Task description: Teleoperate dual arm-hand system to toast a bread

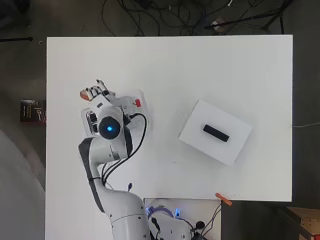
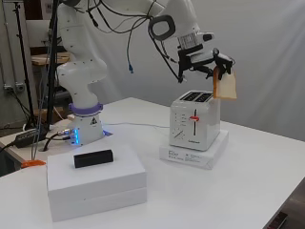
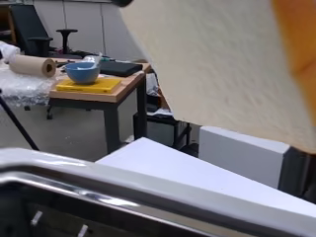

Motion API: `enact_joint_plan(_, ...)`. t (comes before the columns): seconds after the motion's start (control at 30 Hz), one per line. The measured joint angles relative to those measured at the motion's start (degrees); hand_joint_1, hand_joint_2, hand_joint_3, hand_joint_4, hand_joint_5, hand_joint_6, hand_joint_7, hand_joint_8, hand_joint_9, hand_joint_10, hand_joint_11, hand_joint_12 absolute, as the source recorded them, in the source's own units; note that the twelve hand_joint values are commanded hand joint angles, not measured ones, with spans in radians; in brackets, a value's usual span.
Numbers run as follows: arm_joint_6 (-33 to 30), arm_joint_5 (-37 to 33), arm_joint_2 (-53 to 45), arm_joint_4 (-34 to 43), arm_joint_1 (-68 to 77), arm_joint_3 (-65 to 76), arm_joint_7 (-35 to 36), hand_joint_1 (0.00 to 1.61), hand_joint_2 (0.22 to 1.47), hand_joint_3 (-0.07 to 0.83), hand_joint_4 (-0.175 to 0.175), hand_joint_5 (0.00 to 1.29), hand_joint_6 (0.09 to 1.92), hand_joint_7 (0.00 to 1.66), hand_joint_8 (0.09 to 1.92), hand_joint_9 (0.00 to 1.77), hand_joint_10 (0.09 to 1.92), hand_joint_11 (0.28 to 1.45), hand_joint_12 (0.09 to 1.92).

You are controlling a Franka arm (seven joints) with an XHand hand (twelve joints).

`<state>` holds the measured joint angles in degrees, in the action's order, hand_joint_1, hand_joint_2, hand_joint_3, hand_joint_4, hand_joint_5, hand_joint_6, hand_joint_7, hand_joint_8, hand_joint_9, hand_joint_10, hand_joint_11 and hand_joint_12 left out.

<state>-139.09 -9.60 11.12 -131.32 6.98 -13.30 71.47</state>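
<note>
One black block (image 2: pixel 93 158), white box (image 2: pixel 96 183), toaster (image 2: pixel 195 121)

Arm (image 2: pixel 86 71) arched high, robot hand (image 2: pixel 209 64) apparently curled in a pinch.

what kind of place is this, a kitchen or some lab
Most likely a robotics lab or workshop, not a kitchen: a white robot arm is bolted to a bare white table, loose black cables trail on the floor, and its hand holds a slice of bread above a white toaster.
</note>
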Motion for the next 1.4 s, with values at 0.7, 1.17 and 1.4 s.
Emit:
enact_joint_plan(0.7, 19.8, -13.9, 1.4, 7.0, 0.6, 6.8, 18.4, 1.22, 1.2, 0.0, -0.173, 0.69, 1.19, 1.0, 1.18, 1.29, 0.75, 0.62, 0.94)
enact_joint_plan(1.17, 25.0, -7.0, -1.4, 8.3, 0.8, 6.5, 24.7, 1.2, 1.21, 0.0, -0.127, 0.64, 1.41, 0.98, 1.07, 1.31, 0.09, 0.74, 0.16)
enact_joint_plan(1.4, 26.0, -6.8, -0.7, 8.3, 0.8, 6.7, 25.6, 1.18, 1.23, -0.001, -0.106, 0.63, 1.45, 0.94, 1.12, 1.28, 0.09, 0.75, 0.09)
